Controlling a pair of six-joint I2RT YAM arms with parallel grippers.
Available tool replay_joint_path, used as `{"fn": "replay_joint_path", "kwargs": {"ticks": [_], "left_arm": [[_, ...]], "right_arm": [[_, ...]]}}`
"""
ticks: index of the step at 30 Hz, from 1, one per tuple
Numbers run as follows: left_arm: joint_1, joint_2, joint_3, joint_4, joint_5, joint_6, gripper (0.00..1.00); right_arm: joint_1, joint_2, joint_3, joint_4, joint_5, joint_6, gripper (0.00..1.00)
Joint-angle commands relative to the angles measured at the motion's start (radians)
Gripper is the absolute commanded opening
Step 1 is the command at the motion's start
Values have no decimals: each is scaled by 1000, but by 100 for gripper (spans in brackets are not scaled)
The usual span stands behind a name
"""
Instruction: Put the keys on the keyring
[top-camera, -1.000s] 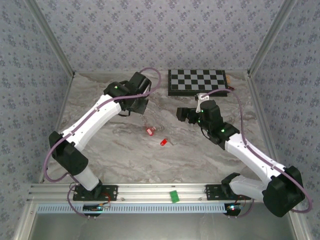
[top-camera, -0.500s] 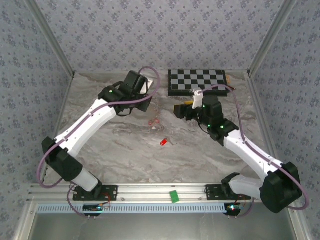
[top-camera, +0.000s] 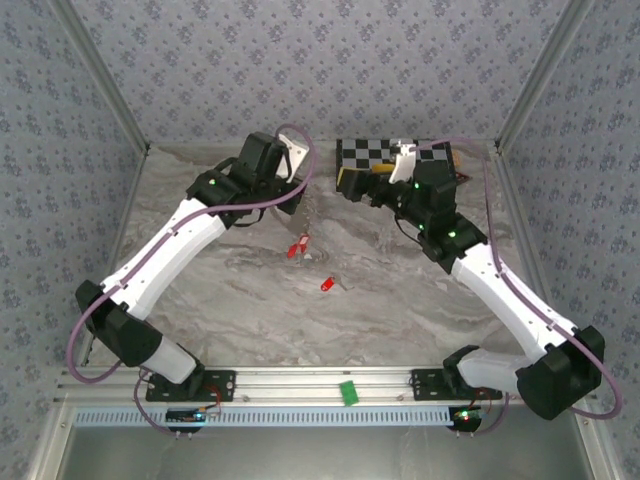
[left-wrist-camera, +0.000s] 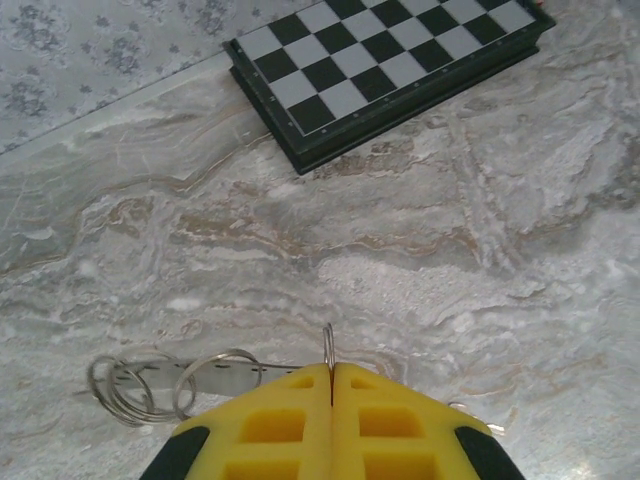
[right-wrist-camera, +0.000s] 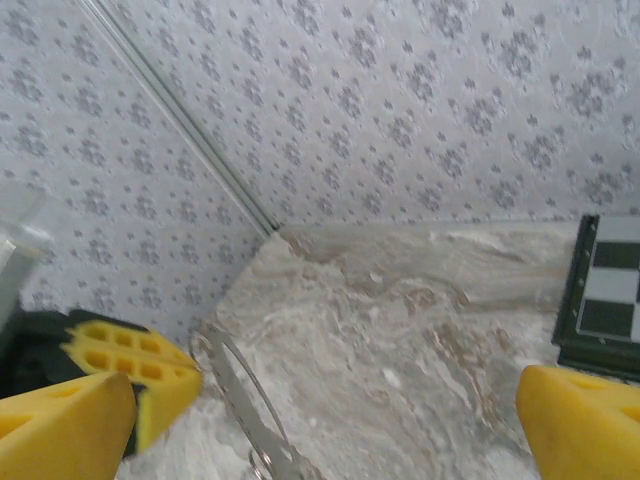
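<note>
My left gripper (top-camera: 297, 198) is pressed fully shut, its yellow pads (left-wrist-camera: 270, 425) meeting flat. The thin keyring (left-wrist-camera: 327, 346) stands on edge in the seam between them. In my left wrist view, small silver loops (left-wrist-camera: 130, 385) and a flat metal strip (left-wrist-camera: 215, 372) sit at nine o'clock from that seam, over the table (left-wrist-camera: 480, 250). I cannot tell whether they touch the marble. From above, a fine line runs from my left fingertips toward six o'clock to the keys (top-camera: 296, 246), a small red cluster near the table's middle. A loose key (top-camera: 327, 285), red head with its silver blade pointing to three o'clock, lies on the marble at five o'clock from the cluster, apart from it.

My right gripper (top-camera: 352, 184) is spread wide with nothing between its jaws. It hangs at three o'clock from the left one, near it, at the left edge of the board (top-camera: 400, 160), which lies at one o'clock by the back wall. In my right wrist view the left pads show at eight o'clock, with a silver wire (right-wrist-camera: 240, 395) just right of them. A green block (top-camera: 348, 392) sits on the rail (top-camera: 300, 380) at six o'clock.
</note>
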Motion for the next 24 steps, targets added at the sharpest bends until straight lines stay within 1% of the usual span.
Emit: {"fn": "replay_joint_path", "kwargs": {"ticks": [1,3,7,9,11,14,17,18,22,24], "left_arm": [[21,-23,22,61,127,8,0],[48,-43,-3,120,224,0,0],[119,-86,-62,240,430,-66,0],[141,-105,-89,298,500,-94,0],[158,-126,-116,359,563,-119,0],[184,-152,-165,459,653,-163,0],[215,-162,-193,543,737,-221,0],[223,-162,-199,566,758,-239,0],[233,-159,-199,627,809,-281,0],[233,-155,-193,648,829,-296,0]], "right_arm": [[16,30,45,-33,40,15,100],[14,40,41,-12,13,-4,100],[8,45,54,-11,-6,-21,100],[5,40,60,-8,-13,-43,100],[-2,35,60,3,-51,-60,99],[-26,34,60,31,-141,-49,91],[-55,43,58,93,-225,2,80],[-61,48,64,104,-245,17,78],[-75,65,76,139,-335,41,67],[-77,71,117,149,-367,49,62]]}}
